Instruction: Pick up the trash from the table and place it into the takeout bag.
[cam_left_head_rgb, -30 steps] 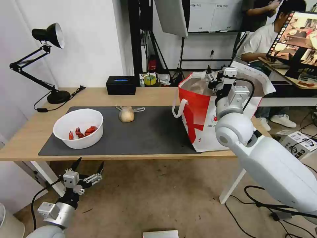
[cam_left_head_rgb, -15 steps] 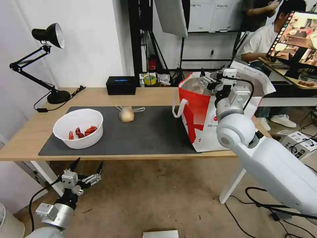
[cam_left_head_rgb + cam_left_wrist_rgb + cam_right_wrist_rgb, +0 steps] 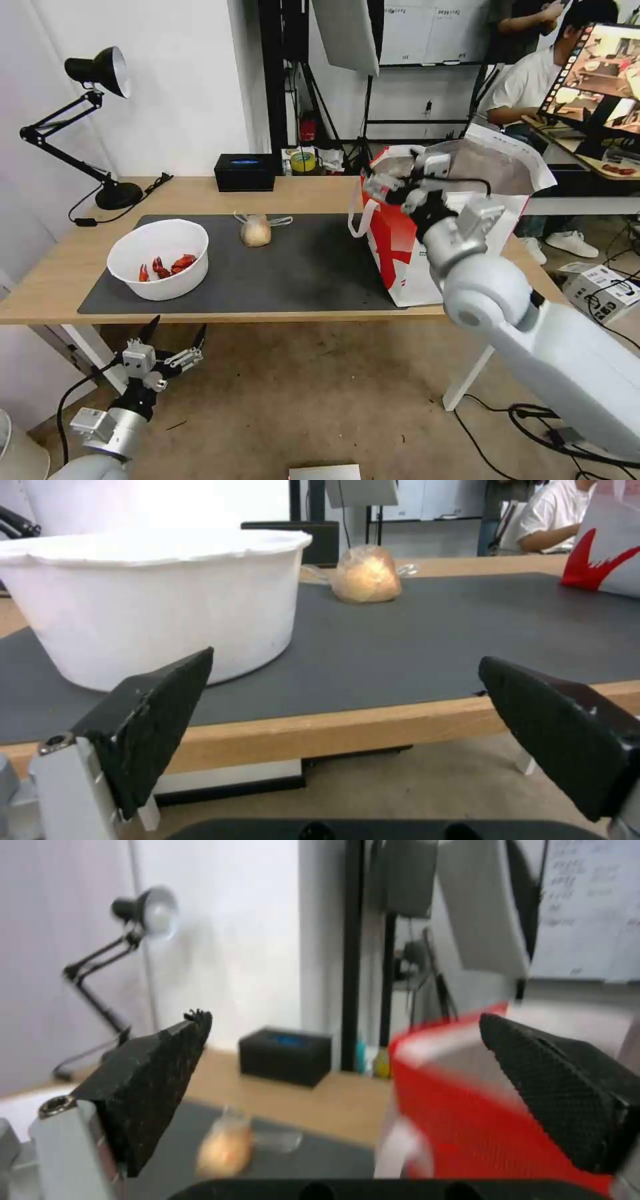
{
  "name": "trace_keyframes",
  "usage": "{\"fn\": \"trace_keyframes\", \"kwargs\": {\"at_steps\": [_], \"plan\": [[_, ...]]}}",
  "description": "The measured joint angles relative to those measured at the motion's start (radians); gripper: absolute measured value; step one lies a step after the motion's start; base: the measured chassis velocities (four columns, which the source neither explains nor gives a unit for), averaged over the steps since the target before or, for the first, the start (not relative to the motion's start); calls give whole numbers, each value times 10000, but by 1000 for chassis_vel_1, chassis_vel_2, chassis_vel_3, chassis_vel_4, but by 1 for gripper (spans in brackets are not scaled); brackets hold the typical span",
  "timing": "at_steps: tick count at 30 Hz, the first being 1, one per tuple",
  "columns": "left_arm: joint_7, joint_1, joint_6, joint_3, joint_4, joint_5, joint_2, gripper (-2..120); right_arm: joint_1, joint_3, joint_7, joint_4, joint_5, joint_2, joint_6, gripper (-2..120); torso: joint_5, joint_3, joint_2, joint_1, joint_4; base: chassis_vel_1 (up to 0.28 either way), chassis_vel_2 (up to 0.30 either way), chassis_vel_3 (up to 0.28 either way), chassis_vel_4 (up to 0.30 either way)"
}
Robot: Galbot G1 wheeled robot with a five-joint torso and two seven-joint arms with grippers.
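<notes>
While the right tool [image 3: 381,185] gapes empty, the knotted bag [image 3: 256,231] lies knot-end toward the back of the table.

Three cameras, one bench seen from above, from the edge, and from mid-air.

The head camera looks forward and down across the whole bench [image 3: 200,193]. The left wrist camera sits low at the front edge, close to the bowl [image 3: 153,605]. The right wrist camera looks out from beside the bag [image 3: 480,1110]. All share the knotted bag [image 3: 256,231].
</notes>
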Motion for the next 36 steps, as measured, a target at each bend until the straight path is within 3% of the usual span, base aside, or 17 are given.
{"fn": "trace_keyframes", "kwargs": {"at_steps": [4, 7, 8, 11, 17, 22, 28, 36], "plan": [[0, -25, -2, -4, 7, 0, -19, 100, -160, -39, -618, 436, 319, -105, 191, 100, -1, 0, 0, 0, 0, 0, 0, 0, 0], [0, -86, -15, -52, 24, -27, -5, 100, -732, -71, -1971, 1296, 527, -684, 427, 100, -1, 0, 1, -1, 0, 0, 0, 0, 0], [0, -86, -15, -52, 24, -27, -5, 100, -732, -71, -1971, 1296, 527, -684, 427, 100, -1, 0, 1, -1, 0, 0, 0, 0, 0], [-1, -161, -23, -39, 55, -47, 26, 100, -2034, 314, -2695, 2101, 389, -1115, 468, 100, -1, 0, 0, -1, 2, 0, 0, 0, 0], [2, -226, -41, 3, 66, -48, -16, 100, -4723, 1302, -3246, 2795, -726, -1464, 669, 100, 1, -1, 0, -1, -1, 0, 0, 0, 0], [2, -222, -47, 1, 50, -45, -54, 100, -5930, 1746, -3328, 2985, -1297, -1515, 925, 100, 1, 0, 1, -1, -2, 0, 0, 0, 0], [7, -167, -70, -13, 29, -30, -100, 100, -8433, 2158, -3073, 2956, -2911, -918, 1800, 100, 1, -1, 1, -2, -1, 0, 0, 0, 0], [29, -106, -97, -9, 62, 6, -150, 100, -10044, 2188, -2795, 2368, -4473, 112, 2796, 100, 0, -1, 1, -2, -2, 0, 0, 0, 0]]}}
